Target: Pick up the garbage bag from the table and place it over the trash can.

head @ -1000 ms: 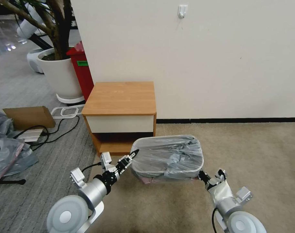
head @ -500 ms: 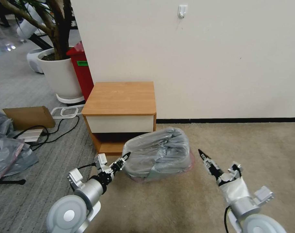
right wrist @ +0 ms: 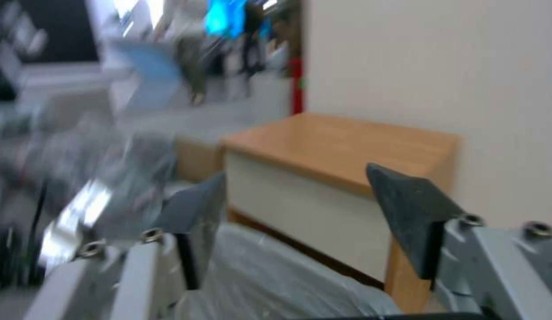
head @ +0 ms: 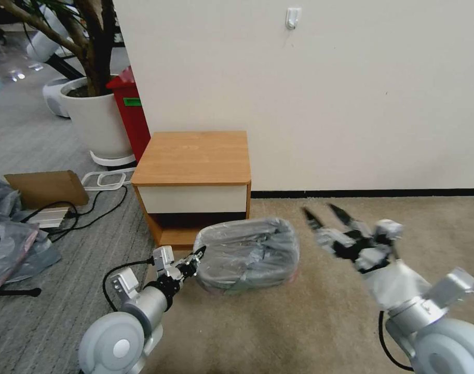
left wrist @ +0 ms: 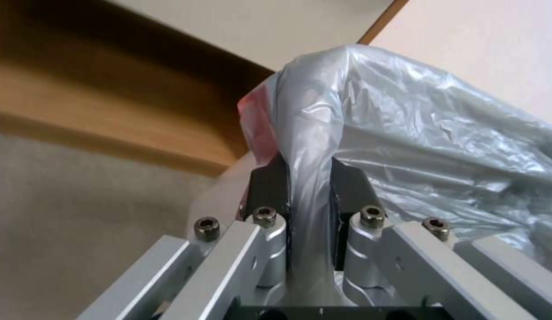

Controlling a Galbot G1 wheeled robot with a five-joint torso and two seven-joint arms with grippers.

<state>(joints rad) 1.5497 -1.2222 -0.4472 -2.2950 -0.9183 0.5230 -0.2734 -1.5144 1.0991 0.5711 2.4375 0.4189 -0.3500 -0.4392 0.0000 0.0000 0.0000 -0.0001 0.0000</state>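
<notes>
My left gripper [head: 199,255] pinches the garbage bag [head: 249,249] covering the trash can [head: 222,283], on carpet [head: 309,332] before the table [head: 194,157]; right gripper [head: 322,215] spread wide, empty, beside it.

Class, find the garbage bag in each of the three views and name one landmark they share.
Head view: garbage bag covers the bin, low centre, below the table.
Left wrist view: fills the right half, a fold pinched in the left claw.
Right wrist view: along the bottom edge.
Shared landmark: the table.
</notes>
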